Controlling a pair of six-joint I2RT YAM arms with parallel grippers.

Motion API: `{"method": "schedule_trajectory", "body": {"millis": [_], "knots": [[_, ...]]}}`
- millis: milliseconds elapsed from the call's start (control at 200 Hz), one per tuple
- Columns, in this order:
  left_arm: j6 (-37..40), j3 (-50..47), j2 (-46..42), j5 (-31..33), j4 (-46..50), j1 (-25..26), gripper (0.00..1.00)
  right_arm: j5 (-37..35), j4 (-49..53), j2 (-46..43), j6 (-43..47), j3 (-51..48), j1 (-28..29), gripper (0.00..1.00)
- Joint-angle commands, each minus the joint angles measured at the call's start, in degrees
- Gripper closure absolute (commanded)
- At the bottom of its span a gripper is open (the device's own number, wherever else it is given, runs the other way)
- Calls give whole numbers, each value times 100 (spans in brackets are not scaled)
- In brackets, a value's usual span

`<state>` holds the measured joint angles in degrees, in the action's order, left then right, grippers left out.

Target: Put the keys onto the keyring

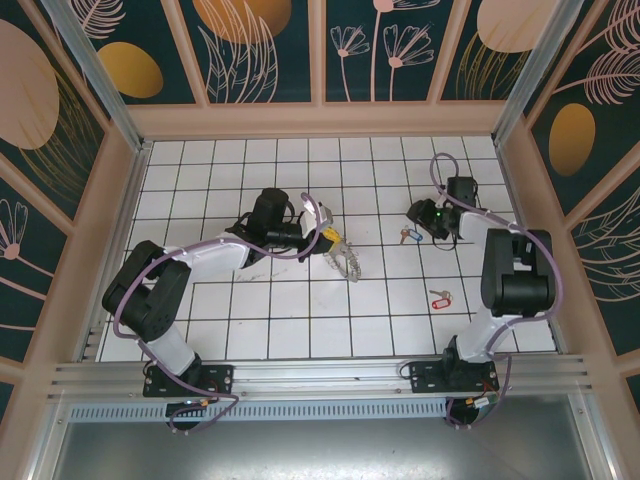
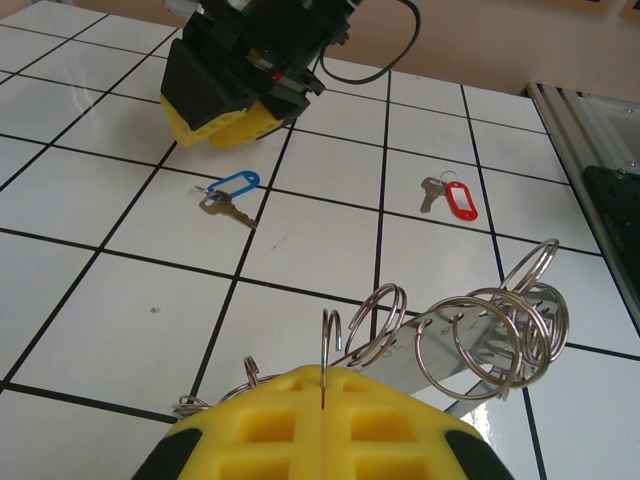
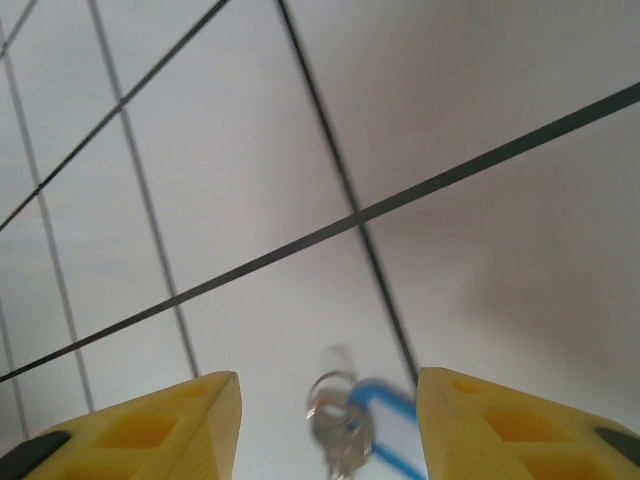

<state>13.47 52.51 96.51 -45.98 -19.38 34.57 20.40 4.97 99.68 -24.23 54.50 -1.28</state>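
Observation:
My left gripper (image 1: 328, 238) (image 2: 325, 375) is shut on one small wire loop of the keyring (image 1: 347, 263) (image 2: 480, 340), a silvery metal piece fringed with round loops that juts out over the tiles. A key with a blue tag (image 1: 405, 237) (image 2: 228, 195) (image 3: 352, 425) lies flat on a tile. My right gripper (image 1: 413, 214) (image 3: 328, 430) hovers just over it, open, its yellow fingers (image 3: 170, 425) on either side of the key without touching it. Another key with a red tag (image 1: 440, 298) (image 2: 452, 197) lies on the floor nearer the right arm's base.
White tiled floor (image 1: 300, 300) with dark grout lines, fenced by low beige walls (image 1: 320, 122). An aluminium rail (image 1: 320, 375) runs along the near edge where both arm bases stand.

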Motion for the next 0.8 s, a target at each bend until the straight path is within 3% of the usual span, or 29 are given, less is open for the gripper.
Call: {"method": "schedule_trajectory", "body": {"millis": [0,235,355,796], "knots": [[103,182,-30,-50,-58,40,100,-80,232,280,347,279,10,51],[97,185,-29,-8,-66,38,100,-1371,1059,257,770,749,543,54],[110,207,-7,-21,-66,37,100,-1910,1438,313,943,942,902,64],[102,205,54,-73,-92,39,100,-2102,1979,755,1095,1350,1188,72]]}}
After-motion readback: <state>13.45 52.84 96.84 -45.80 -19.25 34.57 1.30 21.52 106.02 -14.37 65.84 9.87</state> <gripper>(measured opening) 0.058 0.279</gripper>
